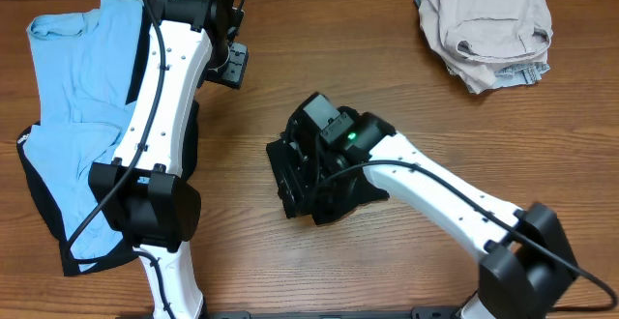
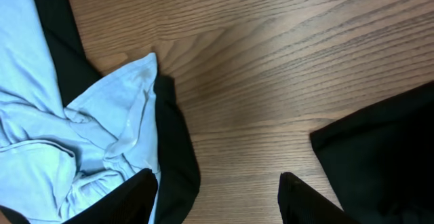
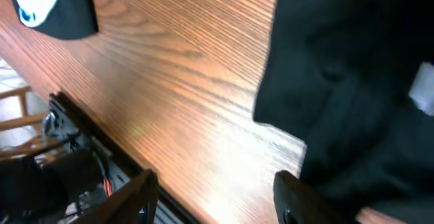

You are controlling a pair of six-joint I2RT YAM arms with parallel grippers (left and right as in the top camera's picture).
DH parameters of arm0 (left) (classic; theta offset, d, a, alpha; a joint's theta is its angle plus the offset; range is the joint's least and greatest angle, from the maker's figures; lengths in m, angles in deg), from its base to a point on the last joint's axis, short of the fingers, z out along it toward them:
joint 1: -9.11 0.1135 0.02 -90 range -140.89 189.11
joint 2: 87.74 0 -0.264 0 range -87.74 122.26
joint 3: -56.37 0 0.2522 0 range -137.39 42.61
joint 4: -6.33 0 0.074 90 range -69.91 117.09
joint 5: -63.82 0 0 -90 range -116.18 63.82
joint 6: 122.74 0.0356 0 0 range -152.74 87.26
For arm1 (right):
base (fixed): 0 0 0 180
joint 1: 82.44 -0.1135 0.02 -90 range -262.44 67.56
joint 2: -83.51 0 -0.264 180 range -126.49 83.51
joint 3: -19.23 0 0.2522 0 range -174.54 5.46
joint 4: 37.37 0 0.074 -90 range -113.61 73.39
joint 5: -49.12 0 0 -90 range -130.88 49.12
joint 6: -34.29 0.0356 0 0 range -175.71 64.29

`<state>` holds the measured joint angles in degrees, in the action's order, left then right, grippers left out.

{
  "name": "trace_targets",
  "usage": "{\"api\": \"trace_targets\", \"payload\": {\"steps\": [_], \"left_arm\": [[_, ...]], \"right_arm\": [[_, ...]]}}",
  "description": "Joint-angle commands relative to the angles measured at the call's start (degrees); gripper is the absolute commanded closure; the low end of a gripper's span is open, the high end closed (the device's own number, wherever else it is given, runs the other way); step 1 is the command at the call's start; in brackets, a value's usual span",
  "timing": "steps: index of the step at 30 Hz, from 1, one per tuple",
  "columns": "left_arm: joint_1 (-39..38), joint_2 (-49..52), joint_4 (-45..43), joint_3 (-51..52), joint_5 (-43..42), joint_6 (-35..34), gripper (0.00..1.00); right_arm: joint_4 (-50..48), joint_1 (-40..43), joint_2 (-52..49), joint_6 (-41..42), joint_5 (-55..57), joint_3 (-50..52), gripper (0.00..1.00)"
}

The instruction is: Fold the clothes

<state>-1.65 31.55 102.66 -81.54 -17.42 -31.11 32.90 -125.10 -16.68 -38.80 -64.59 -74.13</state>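
Black T-shirt (image 1: 290,188) in a compact bundle at centre of table (image 1: 406,77), white label (image 3: 424,91) showing, lying there crumpled, still to be folded. Right gripper (image 3: 215,191) low over its edge, jaws spread with only bare wood between, gripping nothing. Left gripper (image 2: 215,183) likewise wide and empty, poised beside the heap of light-blue T-shirt (image 1: 77,97) and black cloth (image 2: 176,156). Beige folded garment (image 1: 488,29) parked in far corner, well apart from the work
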Motion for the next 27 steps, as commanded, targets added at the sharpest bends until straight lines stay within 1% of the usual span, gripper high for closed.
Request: {"api": "trace_targets", "payload": {"steps": [1,4,5,6,10,14,15,16,17,18,19,22,24,27], "left_arm": [[0.0,0.5,-0.3,-0.7,-0.9,0.3,0.39],[0.0,0.5,-0.3,-0.7,-0.9,0.3,0.39],[0.0,0.5,-0.3,-0.7,-0.9,0.3,0.39],[0.0,0.5,-0.4,-0.7,-0.9,0.3,0.39],[0.0,0.5,-0.6,-0.7,-0.9,0.3,0.39],[0.0,0.5,-0.3,-0.7,-0.9,0.3,0.39],[0.0,0.5,-0.3,-0.7,-0.9,0.3,0.39],[0.0,0.5,-0.4,-0.7,-0.9,0.3,0.39],[0.0,0.5,-0.5,-0.7,-0.8,0.3,0.39],[0.2,0.5,-0.8,-0.7,-0.8,0.3,0.38],[0.4,0.5,-1.1,-0.7,-0.9,0.0,0.39],[1.6,0.5,-2.8,-0.7,-0.9,-2.2,0.38],[2.8,0.5,-3.9,-0.7,-1.0,-3.5,0.39],[4.7,0.5,-5.1,-0.7,-2.7,-3.6,0.4]], "right_arm": [[4.1,1.3,4.4,0.7,10.1,-4.7,0.41],[5.6,2.5,4.8,4.2,20.7,-4.9,0.38],[4.5,3.0,4.5,4.3,24.8,-4.6,0.37],[3.1,3.1,4.1,3.9,26.3,-4.3,0.36],[-2.9,3.1,0.6,1.3,26.6,-3.3,0.35],[-7.0,3.1,-5.1,1.1,26.4,-3.3,0.36],[-7.9,3.1,-5.8,1.1,25.8,-3.3,0.38],[-9.2,3.0,-6.5,1.1,24.7,-3.3,0.45],[-10.5,2.7,-6.7,1.0,23.6,-3.3,0.59],[-13.1,2.2,-6.9,0.7,21.6,-3.3,0.76],[-15.0,1.7,-6.9,0.7,20.6,-3.3,0.85],[-19.8,-0.7,-7.1,0.9,19.9,-3.3,0.95],[-22.2,-2.7,-7.8,0.9,20.0,-3.2,0.96],[-25.0,-5.2,-9.7,1.1,20.0,-3.2,0.96]]}}
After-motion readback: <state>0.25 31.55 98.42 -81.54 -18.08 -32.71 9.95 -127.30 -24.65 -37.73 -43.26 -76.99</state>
